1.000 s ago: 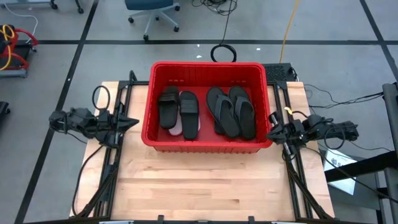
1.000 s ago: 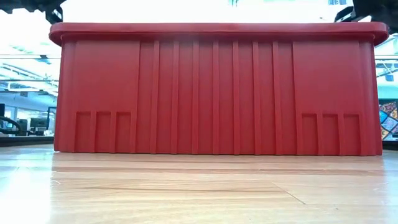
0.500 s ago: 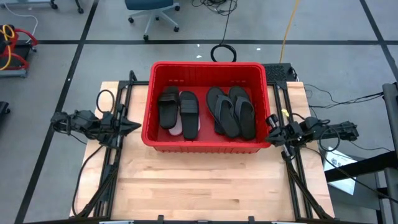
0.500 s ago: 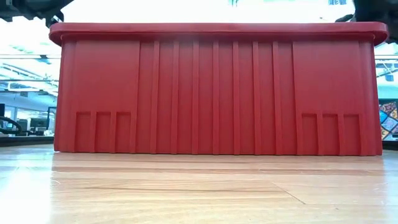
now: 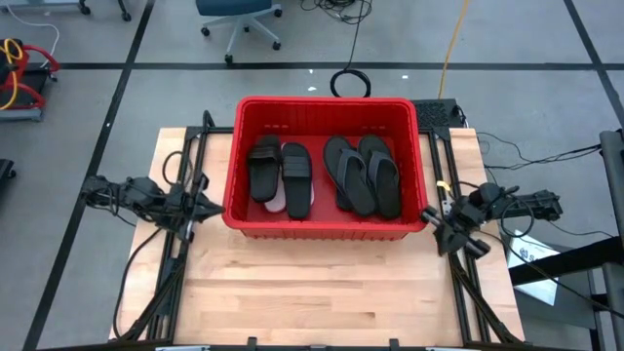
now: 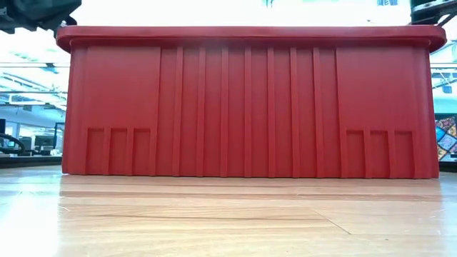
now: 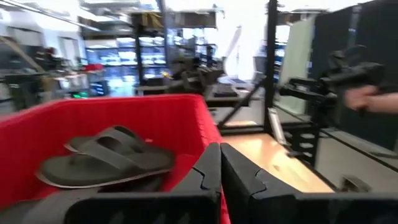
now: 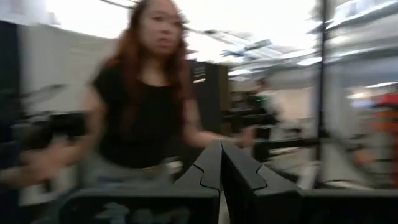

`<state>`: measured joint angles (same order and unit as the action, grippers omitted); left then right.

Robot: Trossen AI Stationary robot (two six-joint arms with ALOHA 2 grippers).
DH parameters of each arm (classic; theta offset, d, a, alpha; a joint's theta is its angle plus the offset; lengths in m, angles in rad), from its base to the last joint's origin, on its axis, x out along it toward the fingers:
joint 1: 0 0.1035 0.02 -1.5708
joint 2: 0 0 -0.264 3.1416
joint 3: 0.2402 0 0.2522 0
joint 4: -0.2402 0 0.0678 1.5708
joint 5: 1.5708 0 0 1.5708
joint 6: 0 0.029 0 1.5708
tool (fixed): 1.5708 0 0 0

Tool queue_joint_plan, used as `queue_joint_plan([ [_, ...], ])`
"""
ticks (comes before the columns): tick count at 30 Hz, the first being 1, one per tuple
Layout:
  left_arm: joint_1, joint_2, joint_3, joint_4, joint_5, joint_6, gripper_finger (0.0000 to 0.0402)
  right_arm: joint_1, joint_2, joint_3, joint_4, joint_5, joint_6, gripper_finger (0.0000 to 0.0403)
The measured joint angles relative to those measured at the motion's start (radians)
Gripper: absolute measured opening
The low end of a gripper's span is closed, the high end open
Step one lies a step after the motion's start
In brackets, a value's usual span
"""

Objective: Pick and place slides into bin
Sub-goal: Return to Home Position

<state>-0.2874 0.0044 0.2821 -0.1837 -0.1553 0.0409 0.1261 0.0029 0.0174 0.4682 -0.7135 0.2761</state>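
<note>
The red bin [image 5: 327, 103] has ribbed walls and a thick rim, and stands upright at the back middle of the bench [image 5: 312, 292]. Inside, two black wide-strap slides [image 5: 296, 175] lie side by side over a sliver of white slide [image 5: 277, 204] — beside them, black thong flip-flops [image 5: 351, 175] overlap, straps up.

Even overhead light fills the high view; the bin [image 5: 327, 230] throws only a faint shadow on the counter [image 5: 322, 292]. In the low view the room behind burns out white, and the wood shows a pale sheen. Bright ceiling glare backlights the right wrist view.
</note>
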Motion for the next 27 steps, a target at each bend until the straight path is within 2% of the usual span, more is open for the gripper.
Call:
queue_joint_plan([
  [7,0.000,0.000,-0.041,0.017,0.161,-0.030,0.0009,0.000,0.000,-0.001,0.087,-0.404,0.114,0.0000],
  [10,0.000,0.000,-0.052,0.034,0.244,-0.026,0.0004,0.000,0.000,-0.002,0.140,-0.510,0.205,0.0000],
  [13,0.000,0.000,-0.065,0.033,0.323,-0.004,0.0003,0.000,0.000,-0.002,0.141,-0.546,0.269,0.0000],
  [16,0.000,0.000,-0.091,0.032,0.374,0.021,0.0011,0.000,0.000,-0.002,0.141,-0.546,0.256,0.0000],
  [27,0.000,-0.001,-0.231,0.155,0.426,0.010,0.0005,0.000,0.000,-0.002,-0.039,-0.546,0.071,0.0000],
])
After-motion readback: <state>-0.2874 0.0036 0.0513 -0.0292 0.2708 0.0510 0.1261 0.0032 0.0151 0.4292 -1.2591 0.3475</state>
